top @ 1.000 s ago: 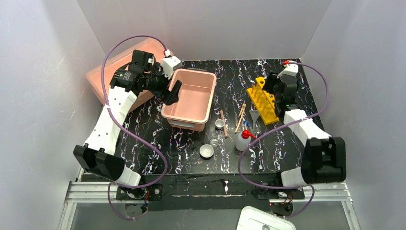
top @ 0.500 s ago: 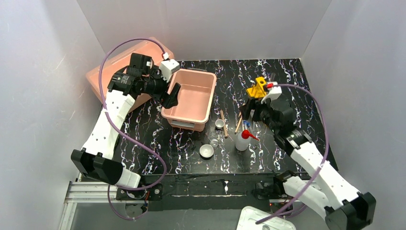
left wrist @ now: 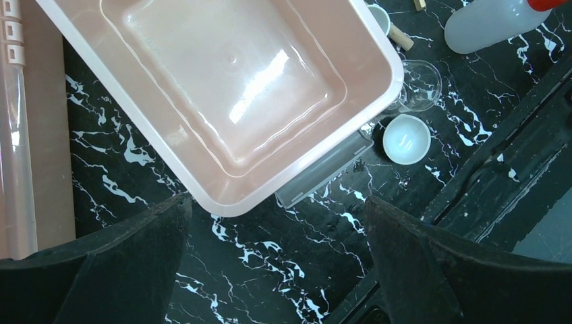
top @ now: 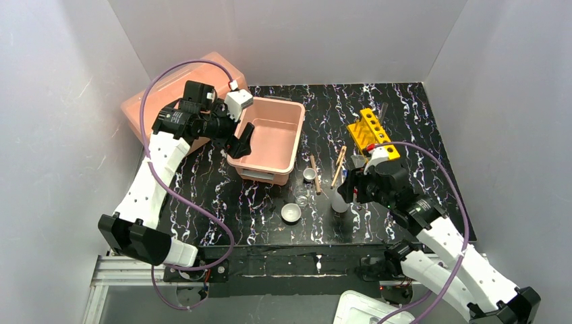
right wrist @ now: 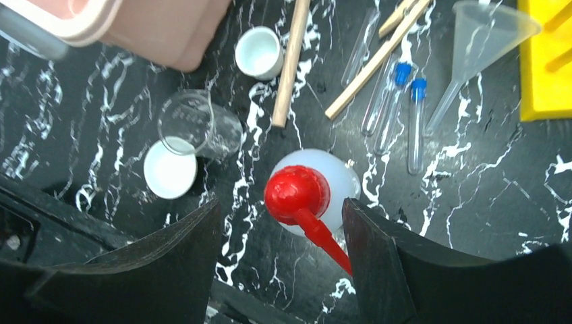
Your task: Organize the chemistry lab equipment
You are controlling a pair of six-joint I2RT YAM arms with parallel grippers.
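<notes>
The white squeeze bottle [top: 339,200] with a red spout [right wrist: 297,194] stands upright at the front middle. My right gripper [top: 345,187] [right wrist: 282,206] is open above it, one finger on either side of the red cap, and the spout tip points at the right finger. Behind the bottle lie a clear funnel [right wrist: 482,30], blue-capped tubes [right wrist: 417,121], wooden sticks [right wrist: 290,61], and a small white cup [right wrist: 260,50], and to its left a glass beaker [right wrist: 195,125] and a white dish [right wrist: 170,177]. The yellow rack [top: 369,131] lies at the back right. My left gripper [top: 241,142] [left wrist: 276,202] is open and empty by the tub's near-left corner.
The pink rectangular tub [top: 295,138] [left wrist: 202,182] stands empty left of the small items. The large pink lidded box [top: 158,101] stands at the back left, under my left arm. A white lid [top: 367,310] lies off the table at the front.
My right arm has swung from the yellow rack at the back right to over the squeeze bottle. My left gripper has shifted slightly along the tub's left edge.
</notes>
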